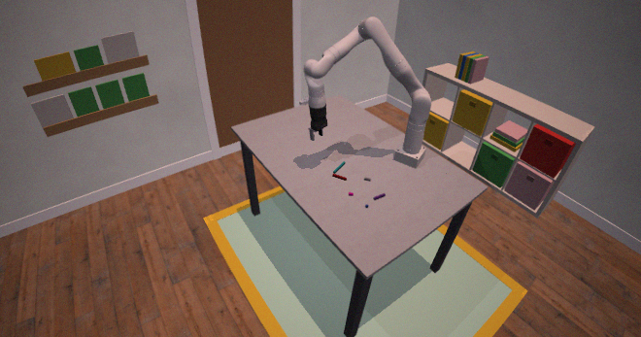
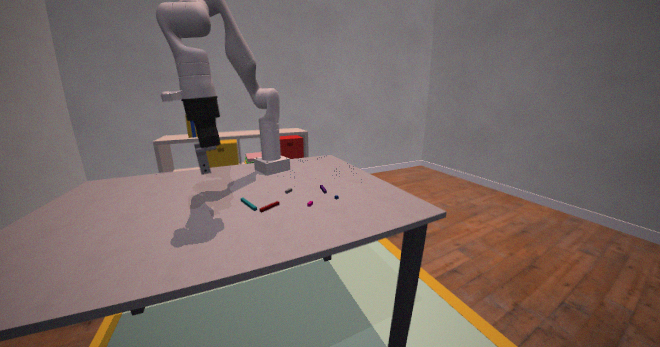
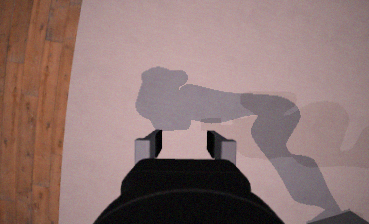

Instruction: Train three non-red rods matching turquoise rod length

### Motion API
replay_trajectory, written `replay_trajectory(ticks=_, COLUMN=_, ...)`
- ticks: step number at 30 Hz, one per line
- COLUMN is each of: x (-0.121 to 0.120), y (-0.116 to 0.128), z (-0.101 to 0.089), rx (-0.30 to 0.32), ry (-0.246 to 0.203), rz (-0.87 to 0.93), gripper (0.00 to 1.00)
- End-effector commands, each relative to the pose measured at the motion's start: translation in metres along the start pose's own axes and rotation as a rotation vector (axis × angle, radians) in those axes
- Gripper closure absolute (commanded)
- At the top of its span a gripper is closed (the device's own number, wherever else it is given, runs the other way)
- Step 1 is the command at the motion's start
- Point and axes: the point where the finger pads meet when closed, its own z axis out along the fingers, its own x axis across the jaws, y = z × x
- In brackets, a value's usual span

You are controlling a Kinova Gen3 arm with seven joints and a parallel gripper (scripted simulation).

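Observation:
Several rods lie on the table. The turquoise rod [image 1: 339,166] [image 2: 248,204] touches or nearly touches one end of the red rod [image 1: 339,176] [image 2: 269,206], forming a V. The short grey rod [image 1: 367,179] [image 2: 288,191], the magenta rod [image 1: 351,194] [image 2: 310,203], the purple rod [image 1: 379,196] [image 2: 323,189] and the tiny blue rod [image 1: 366,206] [image 2: 336,197] lie apart from each other. My gripper [image 1: 316,134] [image 2: 204,167] [image 3: 184,139] hangs open and empty above the table, well away from the rods. No rod shows in the wrist view.
The arm's base [image 1: 409,157] is bolted near the table's edge, beside a cube shelf [image 1: 505,131] with coloured bins. The table edge [image 3: 70,110] runs close on the left in the wrist view, with wooden floor beyond.

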Motion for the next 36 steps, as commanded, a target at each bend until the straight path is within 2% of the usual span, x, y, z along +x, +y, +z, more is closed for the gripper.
replay_trajectory(ticks=1, x=0.0, y=0.0, z=-0.001, rx=0.001, ry=-0.002, rz=0.0, gripper=0.0)
replay_trajectory(ticks=18, x=-0.001, y=0.0, z=-0.001, rx=0.002, ry=-0.002, rz=-0.001, gripper=0.0)
replay_trajectory(ticks=21, x=-0.005, y=0.006, z=0.002, rx=0.011, ry=-0.002, rz=-0.035, gripper=0.0)
replay_trajectory(ticks=24, x=-0.012, y=0.025, z=0.01, rx=0.029, ry=0.006, rz=-0.118, gripper=0.0)
replay_trajectory(ticks=32, x=-0.03, y=0.099, z=0.042, rx=0.083, ry=0.029, rz=-0.424, gripper=0.0)
replay_trajectory(ticks=34, x=-0.03, y=0.099, z=0.042, rx=0.083, ry=0.029, rz=-0.424, gripper=0.0)
replay_trajectory(ticks=36, x=-0.032, y=0.129, z=0.054, rx=0.1, ry=0.035, rz=-0.548, gripper=0.0)
